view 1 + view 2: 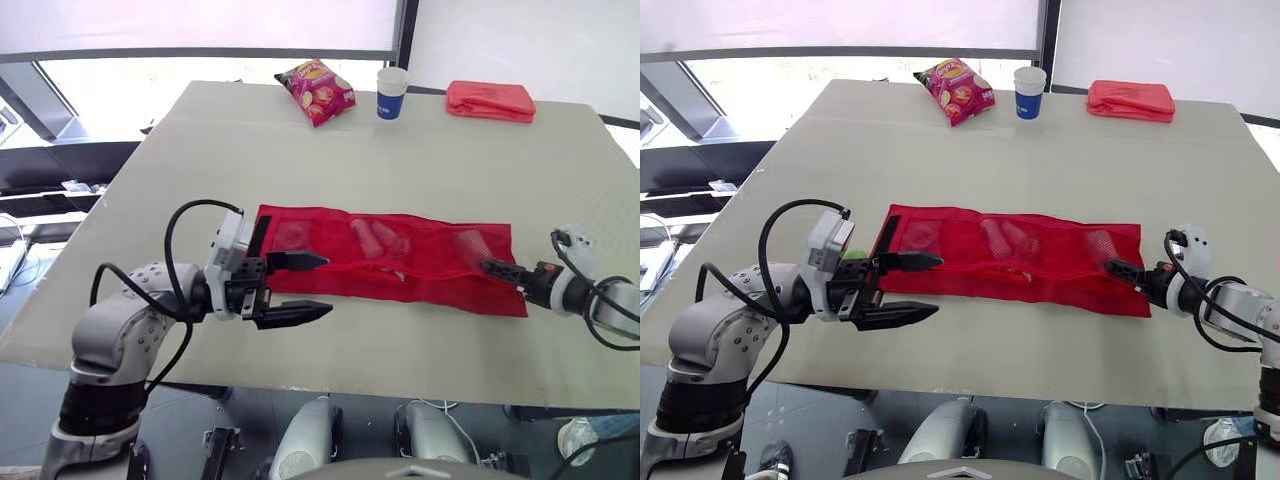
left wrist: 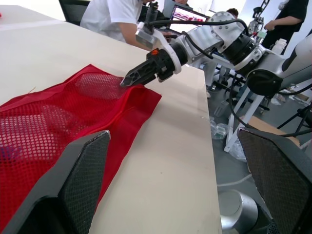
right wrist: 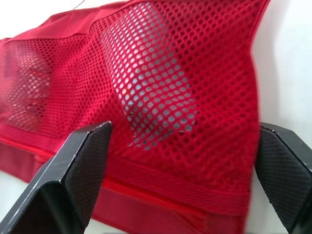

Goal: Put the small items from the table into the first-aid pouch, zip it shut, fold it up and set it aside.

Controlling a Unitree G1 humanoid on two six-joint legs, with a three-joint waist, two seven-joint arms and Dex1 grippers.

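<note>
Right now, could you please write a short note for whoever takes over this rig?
Left pincer: open, holding nothing, at the pouch's left end.
Right pincer: at the pouch's right edge.
Red mesh pouch: flat and unfolded on the table; small items show inside its pockets.
Done: items loaded, it seems.
Left: check the zip (I cannot tell whether it is shut), fold the pouch, set it aside.
</note>
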